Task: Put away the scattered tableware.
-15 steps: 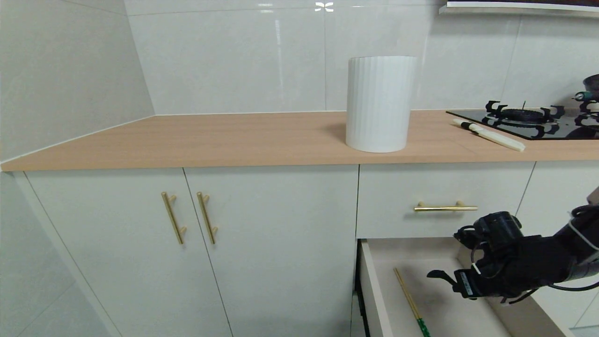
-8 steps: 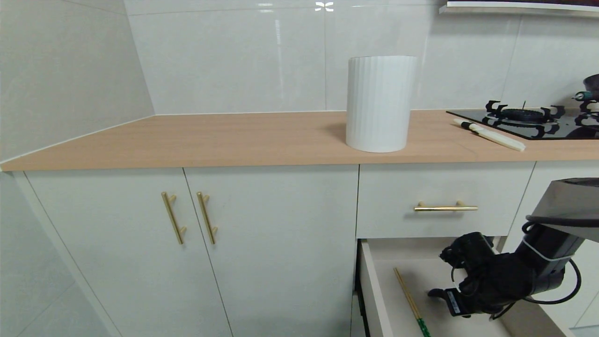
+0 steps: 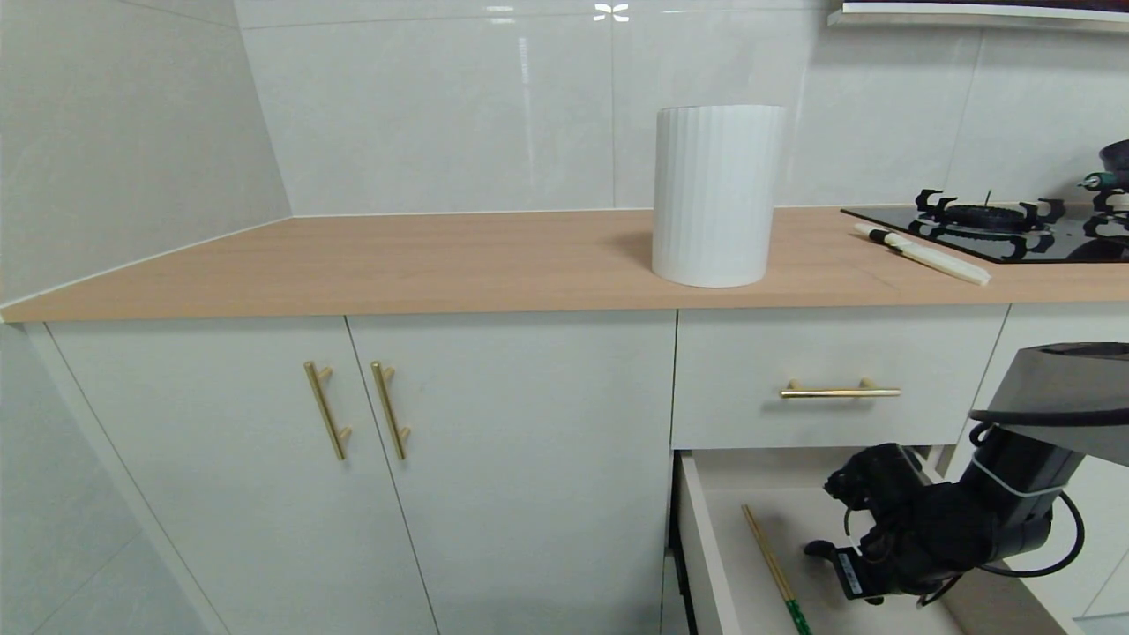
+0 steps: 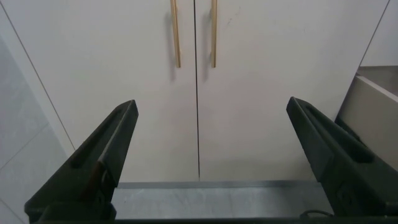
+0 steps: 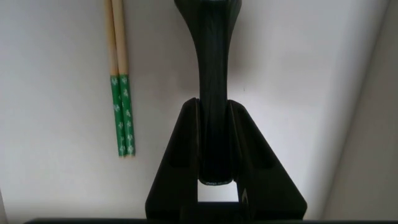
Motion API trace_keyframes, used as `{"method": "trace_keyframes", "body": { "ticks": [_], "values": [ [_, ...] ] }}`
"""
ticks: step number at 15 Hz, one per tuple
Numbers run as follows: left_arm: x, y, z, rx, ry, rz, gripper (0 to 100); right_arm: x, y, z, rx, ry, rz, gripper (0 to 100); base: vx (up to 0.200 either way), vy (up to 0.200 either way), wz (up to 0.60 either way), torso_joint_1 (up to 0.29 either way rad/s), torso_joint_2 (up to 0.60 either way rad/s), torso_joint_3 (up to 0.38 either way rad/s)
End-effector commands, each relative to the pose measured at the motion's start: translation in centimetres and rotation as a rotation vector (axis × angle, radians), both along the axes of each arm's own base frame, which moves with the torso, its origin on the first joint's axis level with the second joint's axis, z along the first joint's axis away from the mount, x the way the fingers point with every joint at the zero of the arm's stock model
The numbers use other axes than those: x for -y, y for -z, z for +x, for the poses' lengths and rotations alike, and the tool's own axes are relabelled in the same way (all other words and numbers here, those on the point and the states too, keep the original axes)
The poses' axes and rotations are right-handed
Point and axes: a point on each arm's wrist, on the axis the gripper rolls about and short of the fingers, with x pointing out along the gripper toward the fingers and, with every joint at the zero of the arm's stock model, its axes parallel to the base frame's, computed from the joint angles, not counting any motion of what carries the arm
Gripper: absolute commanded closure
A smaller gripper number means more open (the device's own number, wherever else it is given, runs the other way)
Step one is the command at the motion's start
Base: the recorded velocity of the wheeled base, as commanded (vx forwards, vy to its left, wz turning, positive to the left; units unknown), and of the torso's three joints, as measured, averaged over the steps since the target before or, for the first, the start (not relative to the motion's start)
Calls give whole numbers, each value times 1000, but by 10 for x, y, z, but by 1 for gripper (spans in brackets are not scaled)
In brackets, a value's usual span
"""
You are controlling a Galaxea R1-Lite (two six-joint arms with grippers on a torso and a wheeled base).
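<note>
Pale kitchen cabinets under a wooden counter stand in front of me, and closest to me is the open drawer (image 3: pixel 704 547), low on my right side. My right gripper (image 3: pixel 851 569) hangs over its pale floor with both fingers (image 5: pixel 180 143) pressed on a black utensil (image 5: pixel 211 62). This piece is long, dark and glossy, narrow where it is clamped and wider further out. I cannot tell if it is a spoon or something else, or whether it touches the drawer floor.

Beside it, a little apart, a pair of chopsticks (image 5: pixel 119 81) lies flat inside the drawer. They are light wood with green patterned ends and lie side by side, touching.

My left gripper (image 4: pixel 210 112) is spread wide with nothing between the fingers. It faces the two cabinet doors (image 4: pixel 124 74) with their gold handles.

Above the open drawer is a closed drawer (image 3: pixel 750 353) with a gold bar handle. On the counter (image 3: pixel 441 265) stands a tall white ribbed container (image 3: pixel 716 194); I cannot see into it. To its right a pale knife (image 3: pixel 922 253) lies by the edge of the gas hob (image 3: pixel 988 220). Behind everything is the glossy tiled wall (image 3: pixel 441 115).
</note>
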Motion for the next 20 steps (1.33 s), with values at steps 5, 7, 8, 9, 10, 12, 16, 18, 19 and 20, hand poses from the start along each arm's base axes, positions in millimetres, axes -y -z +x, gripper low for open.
{"method": "trace_keyframes", "body": {
  "ticks": [5,7,8,9,10,12,16,18,19,20],
  "values": [
    [0,0,0,0,0,0,0,-3,6,6,12,30,-19,100,0,0,0,0,0,0],
    [0,0,0,0,0,0,0,-8,11,4,9,35,-73,100,0,0,0,0,0,0],
    [0,0,0,0,0,0,0,-8,13,4,13,42,-91,100,0,0,0,0,0,0],
    [0,0,0,2,0,0,0,-8,12,5,21,43,-91,100,0,0,0,0,0,0],
    [0,0,0,0,0,0,0,-8,12,5,21,44,-90,100,0,0,0,0,0,0],
    [0,0,0,0,1,0,0,-8,12,5,23,51,-87,100,0,0,0,0,0,0],
    [0,0,0,0,0,2,0,-8,12,5,23,52,-86,0,0,0,0,0,0,0],
    [0,0,0,0,0,2,0,-8,12,5,22,55,-85,0,0,0,0,0,0,0],
    [0,0,0,0,0,2,0,-8,12,5,22,55,-85,0,0,0,0,0,0,0],
    [0,0,0,0,0,2,0,-8,12,5,22,55,-85,0,0,0,0,0,0,0]
  ]
}}
